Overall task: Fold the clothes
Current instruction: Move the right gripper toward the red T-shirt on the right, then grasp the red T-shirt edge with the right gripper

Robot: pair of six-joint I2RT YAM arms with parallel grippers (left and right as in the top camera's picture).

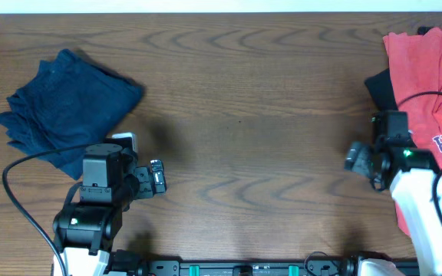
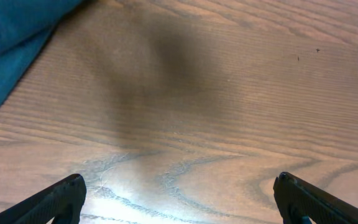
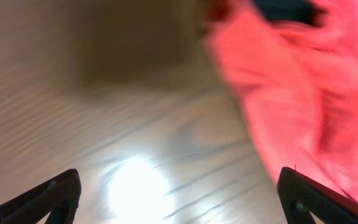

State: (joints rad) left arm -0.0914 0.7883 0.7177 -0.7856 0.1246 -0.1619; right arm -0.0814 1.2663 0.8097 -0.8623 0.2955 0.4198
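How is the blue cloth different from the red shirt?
The blue cloth is dark and plain; the red shirt is bright with letters on it. The blue cloth lies bunched at the left of the table; the red shirt sprawls at the right, partly out of view. Both are soft and wrinkled.

Dark navy garment (image 1: 67,107): rumpled, loosely folded bundle, lying flat, upper left of overhead frame.
Coral-red T-shirt (image 1: 420,65): crumpled, unfolded, far right edge, partly cut off by frame.
Black garment (image 1: 380,88): bunched, touching shirt's left edge, partly underneath.
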